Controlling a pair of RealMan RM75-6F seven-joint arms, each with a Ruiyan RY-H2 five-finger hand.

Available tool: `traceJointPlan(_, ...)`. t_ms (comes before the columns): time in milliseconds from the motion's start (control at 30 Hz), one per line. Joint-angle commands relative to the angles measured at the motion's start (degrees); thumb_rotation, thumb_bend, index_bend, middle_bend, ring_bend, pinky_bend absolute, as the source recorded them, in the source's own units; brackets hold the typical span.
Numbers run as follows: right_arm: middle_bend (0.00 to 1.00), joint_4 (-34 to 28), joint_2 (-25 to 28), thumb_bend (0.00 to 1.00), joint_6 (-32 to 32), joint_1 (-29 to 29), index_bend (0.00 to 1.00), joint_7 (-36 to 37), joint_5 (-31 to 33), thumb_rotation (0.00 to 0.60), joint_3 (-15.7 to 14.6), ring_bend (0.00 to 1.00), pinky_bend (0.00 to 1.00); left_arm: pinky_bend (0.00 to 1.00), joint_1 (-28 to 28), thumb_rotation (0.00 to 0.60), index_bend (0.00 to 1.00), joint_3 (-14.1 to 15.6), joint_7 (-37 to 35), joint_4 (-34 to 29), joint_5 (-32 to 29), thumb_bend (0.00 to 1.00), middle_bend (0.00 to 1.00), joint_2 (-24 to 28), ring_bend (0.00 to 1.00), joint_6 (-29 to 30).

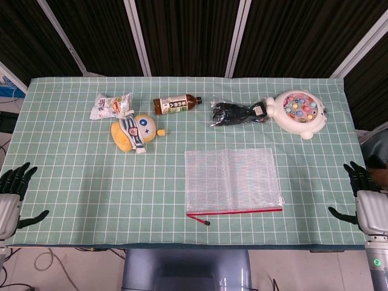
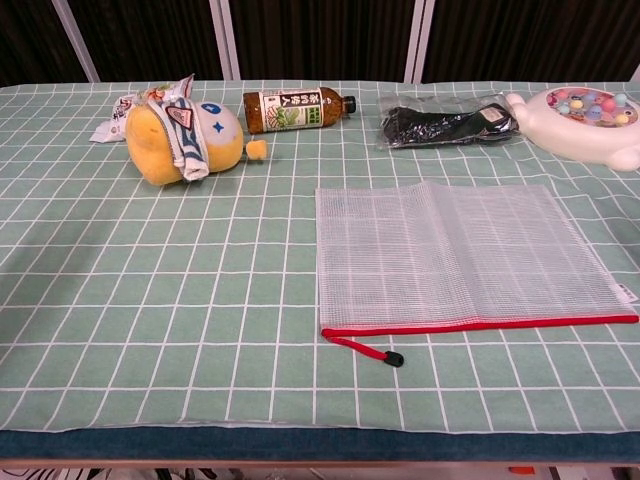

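1. Both hands hover at the table's near corners: the left hand (image 1: 11, 203) over the left edge, the right hand (image 1: 368, 203) over the right edge, each with fingers spread and nothing in them, touching nothing

2. Nearest the right hand is the mesh zip pouch (image 1: 232, 180), lying flat on the green checked tablecloth (image 1: 91, 182), its red zipper edge toward the robot and the black pull (image 2: 396, 359) trailing off its left corner; flat and unfolded like that, it looks laid out for easy access, though that's my read

3. Along the far side, a row: snack packet (image 1: 110, 104), yellow plush toy (image 1: 134, 132) just in front of it, tea bottle (image 1: 176, 104) on its side, black item in a clear bag (image 1: 237, 113), and the white fishing-game toy (image 1: 298, 113) touching that bag's right end; all well apart from both hands

4. Head view alone shows the hands and the whole layout from above

5. Chest view shows no hands at all, but it gives the pouch's mesh weave, the zipper pull and the bottle label much closer, and shows the plush overlapping the snack packet
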Motion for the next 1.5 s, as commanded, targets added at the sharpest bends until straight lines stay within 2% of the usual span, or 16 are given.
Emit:
traceJointPlan(33, 0.0, -0.1, 0.1, 0.05, -0.2, 0.1, 0.0, 0.1, 0.0, 0.6, 0.0, 0.0, 0.22, 0.0, 0.0, 0.6, 0.0, -0.1, 0.0, -0.1, -0.1, 0.0, 0.0, 0.0, 0.0, 0.0)
traceJointPlan(400, 0.0, -1.6, 0.6, 0.06, 0.5, 1.1, 0.0, 1.8, -3.2, 0.6, 0.1, 0.0, 0.22, 0.0, 0.0, 0.6, 0.0, -0.6, 0.4, -0.5, -1.7, 0.0, 0.0, -0.3, 0.0, -0.5)
traceJointPlan(467, 0.0, -2.2, 0.8, 0.07, 0.6, 1.9, 0.0, 2.2, -4.2, 0.6, 0.5, 0.01, 0.24, 0.0, 0.0, 0.6, 0.0, -0.7, 0.5, -0.7, -2.0, 0.0, 0.0, -0.4, 0.0, -0.6)
traceJointPlan(567, 0.05, -3.7, 0.6, 0.09, 1.0, 3.7, 0.0, 2.2, -5.9, 0.6, 1.9, 0.09, 0.33, 0.0, -0.1, 0.6, 0.0, -0.6, 1.0, -0.7, -2.0, 0.0, 0.0, -0.4, 0.0, -0.9)
traceJointPlan(667, 0.21, -6.2, 0.6, 0.11, 0.3, 5.7, 0.01, 1.4, -7.1, 0.6, 3.0, 0.24, 0.47, 0.0, -0.2, 0.6, 0.0, -0.6, 1.4, -0.7, -1.9, 0.0, 0.0, -0.4, 0.0, -0.9)
traceJointPlan(733, 0.38, -8.8, 0.7, 0.12, -1.3, 7.7, 0.05, -0.3, -7.9, 0.6, 3.8, 0.42, 0.59, 0.0, -0.2, 0.6, 0.0, -0.6, 1.5, -0.8, -2.0, 0.0, 0.0, -0.4, 0.0, -0.9)
traceJointPlan(800, 0.51, -11.7, 0.6, 0.13, -3.7, 9.5, 0.11, -1.4, -7.4, 0.6, 4.3, 0.56, 0.67, 0.0, -0.2, 0.6, 0.0, -0.7, 1.5, -0.8, -2.0, 0.0, 0.0, -0.4, 0.0, -0.9)
traceJointPlan(900, 0.64, -15.6, -0.3, 0.15, -8.0, 12.4, 0.18, -3.8, -5.6, 0.6, 5.0, 0.69, 0.77, 0.0, -0.3, 0.6, 0.0, -0.6, 1.6, -0.7, -2.0, 0.0, 0.0, -0.3, 0.0, -1.1)
traceJointPlan(1000, 0.75, -17.2, -2.2, 0.17, -10.7, 14.8, 0.24, -6.1, -5.0, 0.6, 5.3, 0.78, 0.84, 0.0, -0.3, 0.6, 0.0, -0.6, 1.6, -0.8, -2.0, 0.0, 0.0, -0.3, 0.0, -1.1)
traceJointPlan(1133, 0.94, -18.7, -5.4, 0.19, -14.6, 18.0, 0.35, -8.8, -3.5, 0.6, 5.4, 0.95, 0.96, 0.0, -0.4, 0.6, 0.0, -0.6, 1.6, -0.8, -2.2, 0.0, 0.0, -0.3, 0.0, -1.4)
traceJointPlan(1233, 1.0, -19.8, -7.9, 0.19, -17.0, 19.9, 0.4, -11.0, -1.5, 0.6, 5.4, 1.0, 0.99, 0.0, -0.4, 0.6, 0.0, -0.7, 1.3, -0.7, -2.4, 0.0, 0.0, -0.2, 0.0, -1.5)
traceJointPlan(1500, 1.0, -20.1, -17.4, 0.19, -20.2, 23.7, 0.45, -21.1, 5.5, 0.6, 4.1, 1.0, 1.0, 0.0, -0.5, 0.6, 0.0, -0.6, 1.0, -0.7, -2.1, 0.0, 0.0, -0.1, 0.0, -1.6)
